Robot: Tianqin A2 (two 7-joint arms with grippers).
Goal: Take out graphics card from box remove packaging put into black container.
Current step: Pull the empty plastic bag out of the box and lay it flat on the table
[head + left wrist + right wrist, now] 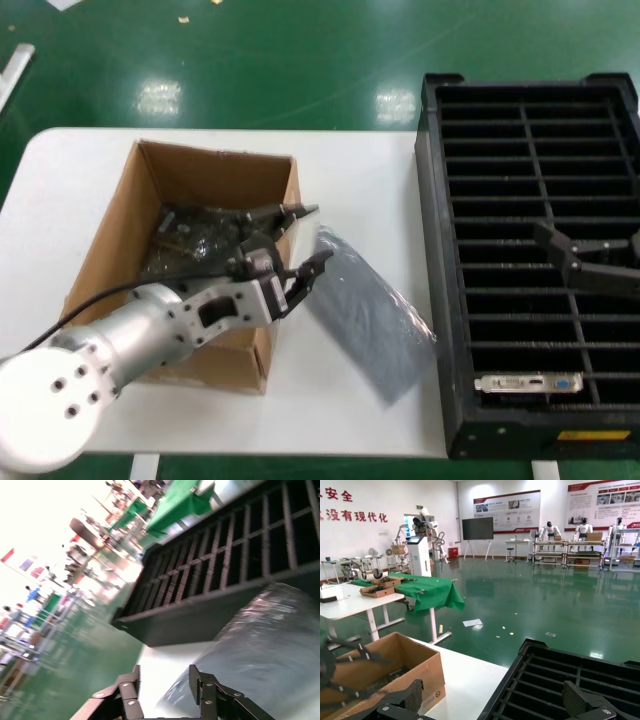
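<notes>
Left gripper (300,245) above right wall of box (115,235), fingers spread, holding nothing; packaging (368,312) falling to white table (370,170) just right of it; graphics card (529,383) slotted in near row of black container (436,300), below right gripper (560,248), whose jaws are parted, empty.

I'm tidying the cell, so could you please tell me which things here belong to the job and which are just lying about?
Job:
graphics card, slotted in the black container
box
packaging, falling to the table
left gripper, jaws open
right gripper, jaws open

Lying about:
scraps on the green floor
</notes>
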